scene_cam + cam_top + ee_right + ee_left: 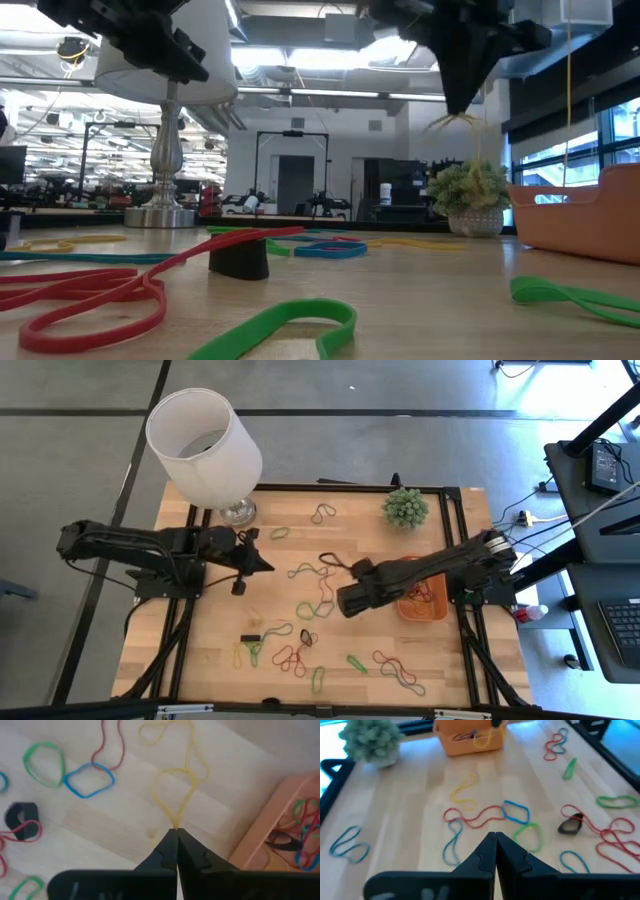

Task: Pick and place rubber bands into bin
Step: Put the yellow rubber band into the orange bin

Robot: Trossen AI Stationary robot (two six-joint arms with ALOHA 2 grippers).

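Your right claw (pixel 176 832) is clamped on a yellow rubber band (pixel 176 790), lifted off the tabletop (pixel 100 830) beside the orange bin (pixel 272 827). Your left claw (pixel 495 840) waits pinched together near the lamp (pixel 205 440).

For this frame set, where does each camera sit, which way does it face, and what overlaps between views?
High: overhead, straight down on the wooden table; both dark arms show.
Low: table height, level across toward the room; both arms drop in from above.
Left wrist: on the left arm, looking past its shut left claw toward the small shallow orange plastic bin.
Right wrist: on the right arm, right claw shut on a thin yellow rubber band.
Shared: both wrist views show the bin and a small black loop.
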